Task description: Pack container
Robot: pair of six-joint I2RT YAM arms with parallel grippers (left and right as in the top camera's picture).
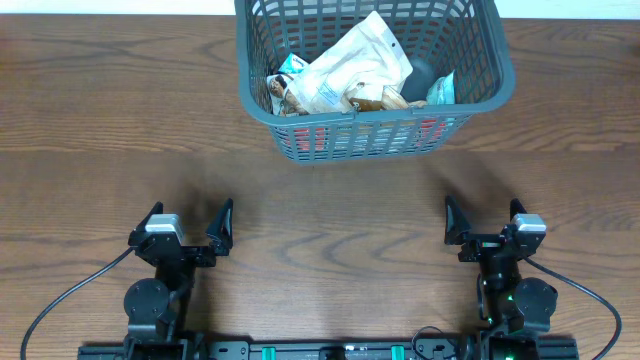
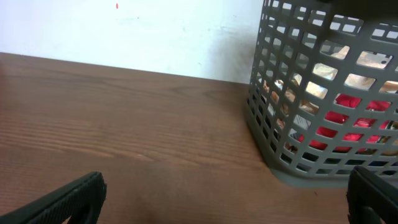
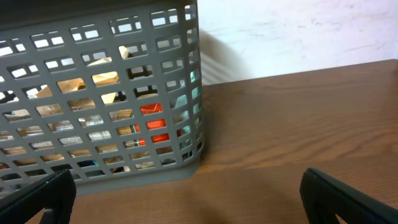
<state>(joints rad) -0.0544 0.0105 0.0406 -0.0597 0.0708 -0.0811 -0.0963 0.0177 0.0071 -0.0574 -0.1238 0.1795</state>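
- The basket (image 1: 370, 138) is set at the far middle of the tabletop (image 1: 100, 120), well apart from both arms, with snack packets (image 1: 350, 70) heaped inside.
- The jaws of the left arm (image 1: 160, 255) and of the right arm (image 1: 505, 260) are spread wide, with nothing between them.
- The basket is judged stiff, light and somewhat slippery; the packets are judged soft and crushable.
- A hold is best taken on the rim or a slotted wall.

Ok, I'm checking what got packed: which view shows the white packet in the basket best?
Overhead: it looks down into the container and shows the white packet lying on top. Both wrist views see the container from the side, only pale and red slivers showing through its slots.
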